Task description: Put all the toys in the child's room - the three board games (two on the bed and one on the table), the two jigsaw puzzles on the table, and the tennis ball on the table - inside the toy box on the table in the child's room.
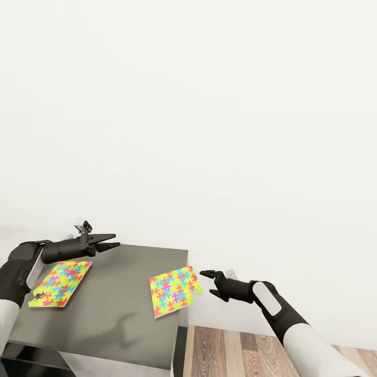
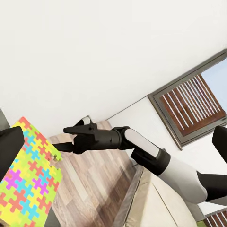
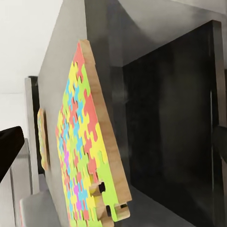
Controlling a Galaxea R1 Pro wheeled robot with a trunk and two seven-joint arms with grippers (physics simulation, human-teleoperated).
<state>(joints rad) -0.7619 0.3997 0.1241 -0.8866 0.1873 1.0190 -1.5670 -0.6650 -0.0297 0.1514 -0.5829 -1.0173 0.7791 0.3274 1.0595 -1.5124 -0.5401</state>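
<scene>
Nearest us in the head view, the wood-plank floor (image 1: 235, 351) and the right forearm; the right end effector (image 1: 205, 274) sits just off the dark-grey counter (image 1: 120, 309), level with its right edge, fingers wide open and grasping nothing; its tips point at the right jigsaw puzzle (image 1: 174, 289), just beside the protruding corner but not touching, as far as we can tell.

That puzzle lies flat on the counter with one corner hanging past the right edge; the right wrist view shows the thin wooden edge of the overhang (image 3: 101, 142) close ahead, free to be pinched from the side; the second square shows further along the surface there (image 3: 43, 137).

The left jigsaw puzzle (image 1: 60, 283) lies flat near the counter's left edge; the left end effector (image 1: 114, 241) hovers above the rear of the counter, beyond that puzzle, fingers wide open, empty; from the left wrist view we see the right end effector (image 2: 68, 138) across the gap and the overhanging puzzle (image 2: 28, 175) near the lens.

Step in hand, we judge: first pickup of a puzzle by the right arm; both squares are not yet moved; toy box not located from here.

Next move calls for sliding one finger under the overhang and one over, then clenching; a thin flat board, so a shallow bite may let it pivot or slip.
</scene>
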